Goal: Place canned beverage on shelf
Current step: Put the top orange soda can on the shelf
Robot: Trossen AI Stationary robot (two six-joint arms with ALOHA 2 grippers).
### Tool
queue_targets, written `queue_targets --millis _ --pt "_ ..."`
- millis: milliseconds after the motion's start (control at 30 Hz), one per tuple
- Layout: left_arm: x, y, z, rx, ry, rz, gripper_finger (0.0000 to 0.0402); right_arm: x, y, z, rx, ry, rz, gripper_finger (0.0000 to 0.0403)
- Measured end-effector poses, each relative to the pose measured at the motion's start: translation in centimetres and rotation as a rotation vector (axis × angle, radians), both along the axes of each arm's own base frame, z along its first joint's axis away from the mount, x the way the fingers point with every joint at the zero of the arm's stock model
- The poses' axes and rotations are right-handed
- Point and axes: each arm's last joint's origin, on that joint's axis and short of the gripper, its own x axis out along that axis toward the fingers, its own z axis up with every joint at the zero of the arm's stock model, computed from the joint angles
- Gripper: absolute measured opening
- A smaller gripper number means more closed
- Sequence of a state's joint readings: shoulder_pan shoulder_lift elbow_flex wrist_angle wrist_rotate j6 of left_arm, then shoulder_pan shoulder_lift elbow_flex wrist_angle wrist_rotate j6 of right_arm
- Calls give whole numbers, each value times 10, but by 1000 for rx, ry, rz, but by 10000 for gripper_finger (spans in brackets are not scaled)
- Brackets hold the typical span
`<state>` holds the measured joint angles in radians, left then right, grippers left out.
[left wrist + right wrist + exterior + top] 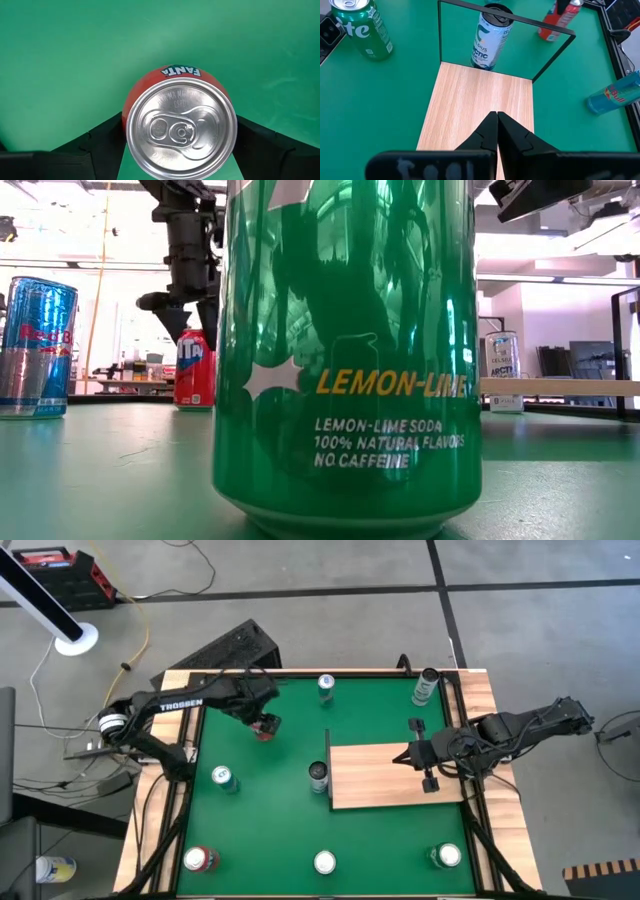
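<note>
Two arms are seen from above: the left gripper (265, 726) is set over an orange Fanta can (266, 730) on the green table (280, 830), well apart from the shelf (385, 780). Left wrist: silver lid (181, 131), fingers spread beside it, not clamped. Right wrist: right gripper (497, 131) pinched closed, empty, over light wood.

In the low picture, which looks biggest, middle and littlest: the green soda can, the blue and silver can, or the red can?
1. Green soda can: it fills the picture's middle, but it stands right at the camera.
2. Blue and silver can.
3. Red can: farther back, under the left gripper.
Nearness makes this order; true sizes are unsure.
</note>
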<state>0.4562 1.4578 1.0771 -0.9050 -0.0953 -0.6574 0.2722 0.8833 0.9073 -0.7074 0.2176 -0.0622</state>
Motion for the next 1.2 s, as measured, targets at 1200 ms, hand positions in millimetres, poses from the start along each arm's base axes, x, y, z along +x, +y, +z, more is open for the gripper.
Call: queue_targets --millis 1200 --pt "12 5 40 42 -83 -244 395 0 0 0 1 0 0 29"
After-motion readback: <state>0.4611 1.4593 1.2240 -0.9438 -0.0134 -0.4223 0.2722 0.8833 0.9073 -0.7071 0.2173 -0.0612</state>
